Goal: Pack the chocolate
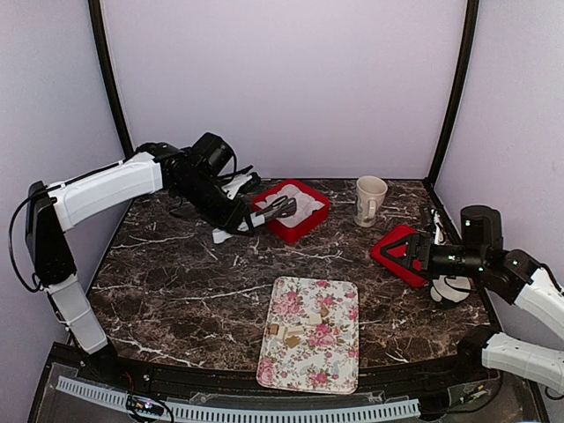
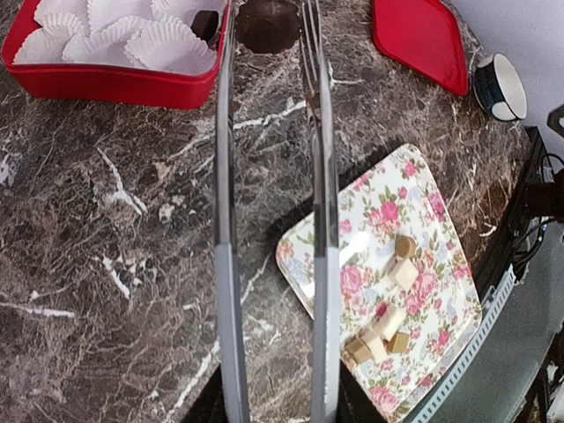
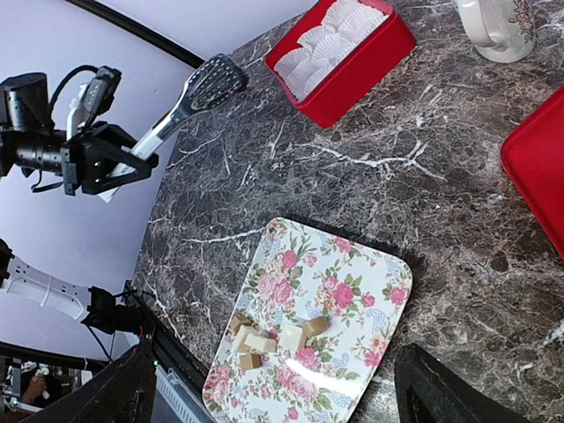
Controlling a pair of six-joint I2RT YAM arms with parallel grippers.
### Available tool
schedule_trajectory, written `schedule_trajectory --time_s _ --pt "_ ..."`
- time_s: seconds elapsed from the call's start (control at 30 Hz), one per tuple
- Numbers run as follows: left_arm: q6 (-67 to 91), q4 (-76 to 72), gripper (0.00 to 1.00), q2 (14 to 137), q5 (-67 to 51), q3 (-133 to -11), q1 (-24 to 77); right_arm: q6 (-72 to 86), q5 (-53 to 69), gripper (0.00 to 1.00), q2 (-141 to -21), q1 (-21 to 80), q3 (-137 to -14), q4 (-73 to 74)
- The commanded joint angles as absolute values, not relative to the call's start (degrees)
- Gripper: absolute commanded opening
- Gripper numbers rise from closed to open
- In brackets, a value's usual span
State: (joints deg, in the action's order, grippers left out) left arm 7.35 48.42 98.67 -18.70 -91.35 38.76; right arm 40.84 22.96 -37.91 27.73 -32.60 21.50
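Tongs (image 1: pixel 275 211) hang near red box's (image 1: pixel 308 226) left rim.

White-shelled arms (image 1: pixel 106 189), black joints (image 1: pixel 211 155), black cables (image 1: pixel 12 240); possibly a green light (image 1: pixel 452 258).

I see bare surface (image 1: pixel 176 282) left of the tray (image 1: pixel 310 333); tongs (image 1: pixel 273 211) sit at the red box (image 1: pixel 293 233), and the mug (image 1: pixel 370 200) and lid (image 1: pixel 397 251) crowd the right.

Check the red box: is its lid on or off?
Off. The red box stands open, paper cups showing; its red lid lies apart beside the mug.
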Motion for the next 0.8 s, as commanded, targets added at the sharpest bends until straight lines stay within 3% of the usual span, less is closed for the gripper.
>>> schedule_trajectory --time_s 0.0,0.27,0.77 --pt "8.2 44.3 0.19 103.7 -23.5 -97.2 36.4 40.7 22.1 0.95 -38.2 27.4 -32.2 20.7" --pt "7.8 44.7 0.2 112.8 -27.2 -102.7 33.1 41.1 21.4 0.95 -38.3 27.4 -32.1 20.9" --pt "7.7 45.8 0.23 117.3 -29.4 -103.9 30.8 41.5 21.8 0.95 -39.5 27.2 -30.8 19.3"
